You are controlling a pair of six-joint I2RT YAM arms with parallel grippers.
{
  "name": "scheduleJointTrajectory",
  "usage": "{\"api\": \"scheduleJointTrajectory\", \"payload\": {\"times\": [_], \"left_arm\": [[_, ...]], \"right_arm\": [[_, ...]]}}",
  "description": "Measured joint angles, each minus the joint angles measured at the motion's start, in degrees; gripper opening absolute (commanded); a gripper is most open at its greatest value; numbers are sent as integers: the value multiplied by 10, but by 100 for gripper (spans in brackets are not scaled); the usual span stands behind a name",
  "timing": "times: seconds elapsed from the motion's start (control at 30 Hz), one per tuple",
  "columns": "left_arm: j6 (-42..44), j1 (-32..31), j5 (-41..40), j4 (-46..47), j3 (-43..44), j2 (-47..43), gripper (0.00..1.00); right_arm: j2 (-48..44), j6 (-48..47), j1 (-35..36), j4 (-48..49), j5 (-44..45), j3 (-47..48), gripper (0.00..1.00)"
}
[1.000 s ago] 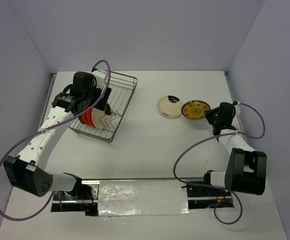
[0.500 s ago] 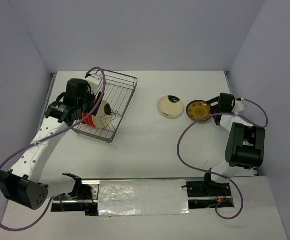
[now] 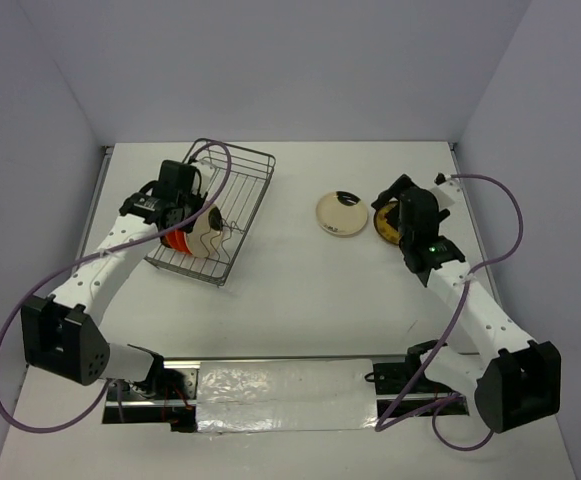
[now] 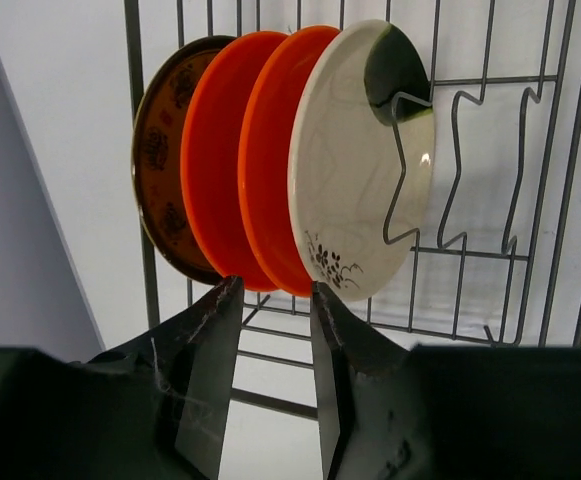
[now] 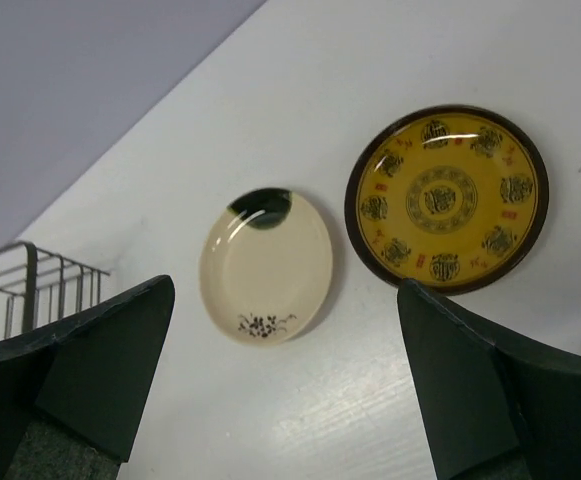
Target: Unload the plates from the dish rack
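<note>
Counter: the white counter [image 3: 300,300] has walls on three sides. It carries the rack at its far left and two loose plates at its far right.
Dish rack: the grey wire dish rack [image 3: 248,178] sits skewed to the counter's edges, with four plates standing on edge in its near-left end.
Right arm: the right arm [image 3: 470,305] stretches to the far right of the counter. Its wrist is above the loose plates and hides part of the gold one in the overhead view.
Left arm: the left arm [image 3: 100,268] reaches to the rack's near-left corner.
Racked plates: in the left wrist view, from left to right, stand a racked gold plate [image 4: 155,170], a first orange-red plate [image 4: 215,170], a second orange-red plate [image 4: 265,170] and a racked cream plate [image 4: 355,180]. All four are upright and close together. A wavy divider wire [image 4: 398,130] crosses the face of the cream one.
Loose plates: the loose cream plate [image 5: 265,265] and the loose gold plate [image 5: 445,200] lie flat on the counter, just beside each other and well apart from the rack.
Left jaws: the left gripper [image 4: 271,288] shows only a narrow gap, with its tips either side of the orange-red plates' lower rims. Whether the jaws pinch a rim cannot be told.
Right jaws: the right gripper [image 5: 285,288] is spread wide and holds nothing.
</note>
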Motion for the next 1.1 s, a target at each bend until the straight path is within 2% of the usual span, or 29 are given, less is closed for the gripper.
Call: {"api": "scheduleJointTrajectory", "payload": {"times": [0.2, 0.47, 0.7, 0.83, 0.97, 1.07, 1.1], "left_arm": [[-11, 4, -15, 23, 0, 40, 46], [-12, 39, -28, 59, 0, 59, 47], [-14, 45, -6, 64, 0, 75, 47], [-22, 45, 3, 68, 0, 76, 37], [-26, 46, 7, 72, 0, 80, 33], [-27, 50, 9, 74, 0, 90, 21], [-26, 51, 8, 76, 0, 93, 14]], "right_arm": [[7, -22, 29, -1, -15, -45, 100], [46, -35, 45, 1, -28, -52, 100], [55, -38, 49, 4, -30, -52, 100], [55, -38, 49, 5, -30, -52, 100], [55, -38, 51, 5, -30, -52, 100], [53, -38, 52, 4, -30, -52, 100], [50, -38, 52, 4, -30, -52, 100]]}}
